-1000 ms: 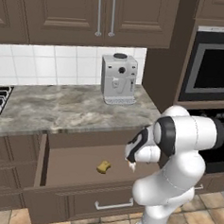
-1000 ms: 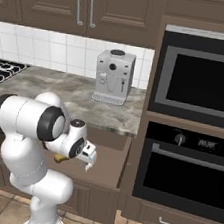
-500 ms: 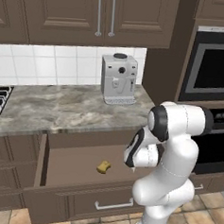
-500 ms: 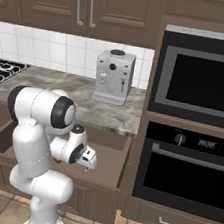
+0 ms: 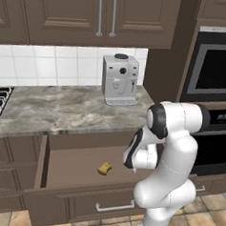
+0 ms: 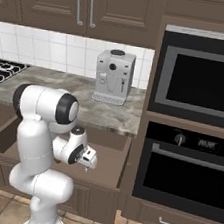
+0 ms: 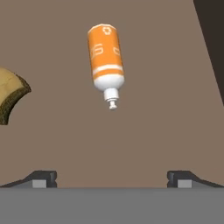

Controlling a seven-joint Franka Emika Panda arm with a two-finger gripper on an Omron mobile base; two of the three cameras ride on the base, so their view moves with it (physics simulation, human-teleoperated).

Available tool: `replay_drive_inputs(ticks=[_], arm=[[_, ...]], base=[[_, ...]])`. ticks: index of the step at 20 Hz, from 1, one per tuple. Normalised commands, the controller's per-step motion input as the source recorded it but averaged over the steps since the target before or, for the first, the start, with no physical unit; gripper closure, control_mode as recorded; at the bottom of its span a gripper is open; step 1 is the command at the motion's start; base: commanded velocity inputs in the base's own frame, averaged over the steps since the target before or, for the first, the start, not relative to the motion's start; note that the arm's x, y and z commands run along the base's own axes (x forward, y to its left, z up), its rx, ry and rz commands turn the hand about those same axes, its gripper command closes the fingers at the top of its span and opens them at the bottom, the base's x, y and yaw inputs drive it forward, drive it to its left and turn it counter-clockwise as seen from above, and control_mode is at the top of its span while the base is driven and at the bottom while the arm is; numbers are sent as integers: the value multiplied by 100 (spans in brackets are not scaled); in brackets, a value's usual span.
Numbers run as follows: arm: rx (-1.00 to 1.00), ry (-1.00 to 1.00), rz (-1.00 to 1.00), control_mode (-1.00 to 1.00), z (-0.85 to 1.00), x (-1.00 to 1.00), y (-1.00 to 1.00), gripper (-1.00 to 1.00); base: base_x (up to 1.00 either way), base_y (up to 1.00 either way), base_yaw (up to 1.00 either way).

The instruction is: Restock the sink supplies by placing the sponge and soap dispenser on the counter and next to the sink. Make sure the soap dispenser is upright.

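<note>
We see the grey-brown marbled stone counter (image 5: 62,111) mid-frame, a mustard-yellow sponge (image 5: 104,168) in the open brown drawer (image 5: 77,167) below, our two-finger gripper (image 7: 112,177) spread wide, empty.

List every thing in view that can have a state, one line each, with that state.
drawer: pulled open
soap dispenser: lying on its side on the drawer floor, not held
sponge: lying flat on the drawer floor, apart from the soap dispenser
gripper: open, holding nothing, above the drawer floor
upper cabinet doors: shut
oven door: shut
</note>
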Motion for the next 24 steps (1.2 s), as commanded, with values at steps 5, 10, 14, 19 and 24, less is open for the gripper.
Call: replay_drive_inputs(ticks=[5, 10, 14, 19, 24], arm=[[0, 0, 0, -100, -5, 32, 0, -100], [0, 0, 0, -100, -15, 24, 0, -100], [0, 2, 0, -100, -36, 27, 0, -100], [0, 1, 0, -100, -44, 33, -2, -100], [0, 0, 0, -100, -45, 32, -11, -100]], base=[[0, 0, 0], [0, 0, 0], [0, 0, 0], [0, 0, 0], [0, 0, 0]])
